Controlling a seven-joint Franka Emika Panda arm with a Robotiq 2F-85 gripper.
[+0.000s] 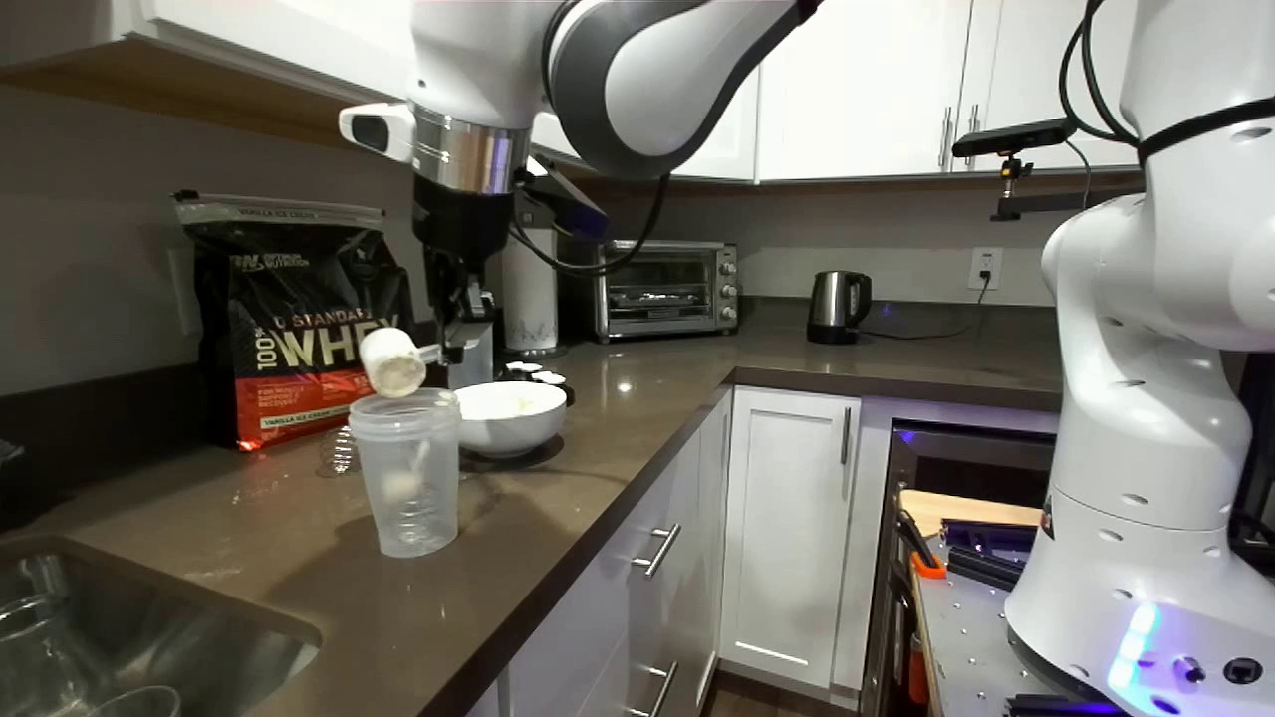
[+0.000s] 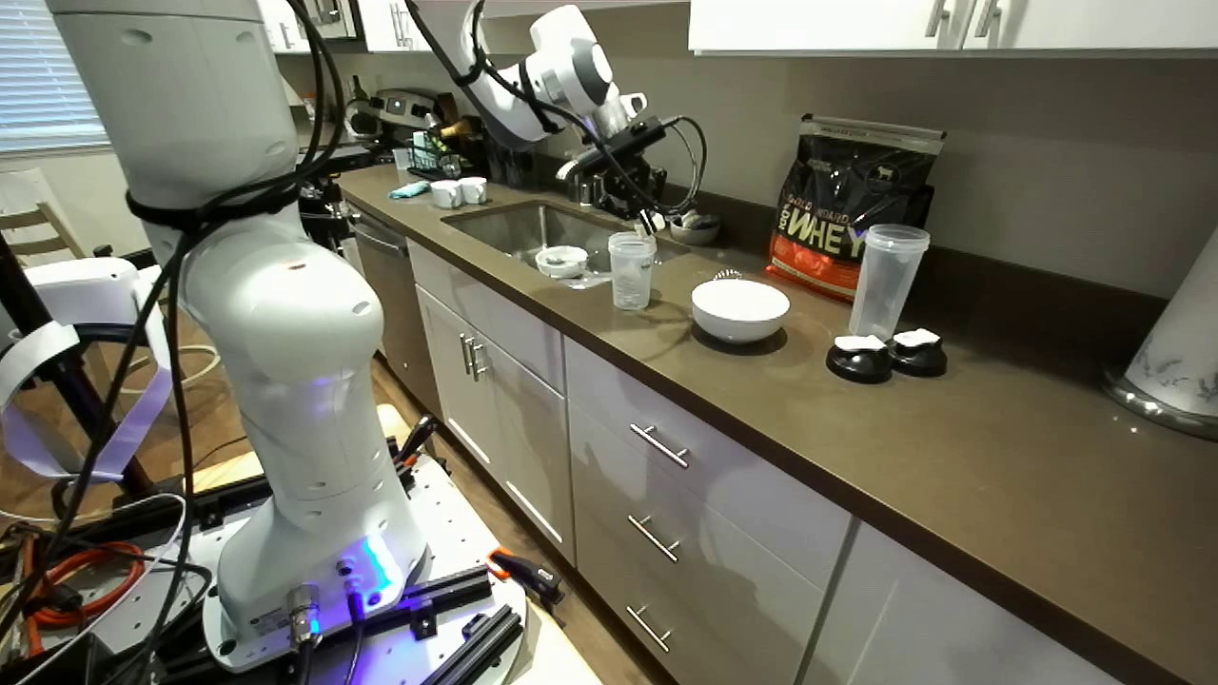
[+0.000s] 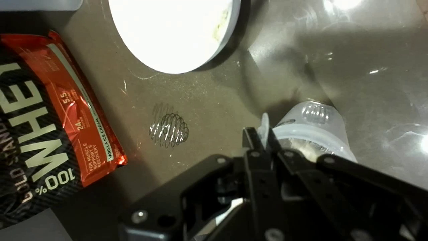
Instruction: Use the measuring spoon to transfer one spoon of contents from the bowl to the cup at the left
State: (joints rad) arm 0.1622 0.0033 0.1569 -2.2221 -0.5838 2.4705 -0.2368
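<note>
The measuring spoon (image 1: 383, 358) is a small white scoop, tilted just above the cup, with pale cream powder showing in its mouth. My gripper (image 1: 450, 351) is shut on its handle (image 3: 264, 129), which sticks up between the fingertips (image 3: 262, 137) in the wrist view. The clear cup (image 1: 436, 498) stands upright on the counter; it also shows in an exterior view (image 2: 631, 278) and the wrist view (image 3: 329, 120). Pale contents (image 3: 306, 147) show inside the cup. The white bowl (image 1: 508, 433) stands beside it, with some contents (image 1: 523, 404) inside; it shows in both exterior views (image 2: 739, 312).
A black and red whey bag (image 1: 299, 334) stands against the wall. A wire whisk ball (image 3: 170, 130) lies between bag, bowl and cup. A second clear cup (image 2: 887, 281) and two black lids (image 2: 859, 362) stand past the bowl. The sink (image 1: 289, 637) opens near the cup.
</note>
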